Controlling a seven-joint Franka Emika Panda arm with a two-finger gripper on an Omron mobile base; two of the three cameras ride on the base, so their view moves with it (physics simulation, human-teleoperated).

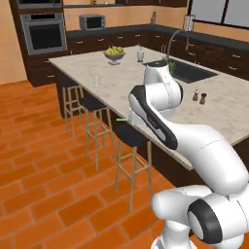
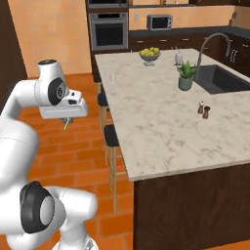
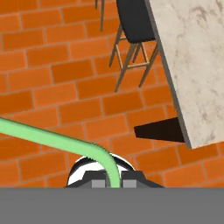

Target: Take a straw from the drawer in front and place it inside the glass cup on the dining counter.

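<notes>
The gripper (image 3: 113, 183) was seen at the bottom centre of the hand view, its fingers closed on the light-green straw (image 3: 52, 141), which curved away to the left edge above orange brick floor (image 3: 52, 78). The glass cup (image 1: 96, 80) stood upper left on the dining counter (image 1: 121, 92).

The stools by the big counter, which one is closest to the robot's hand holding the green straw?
The nearest stool, at this end of the row; the gripper with the straw hangs over the floor beside it.
</notes>
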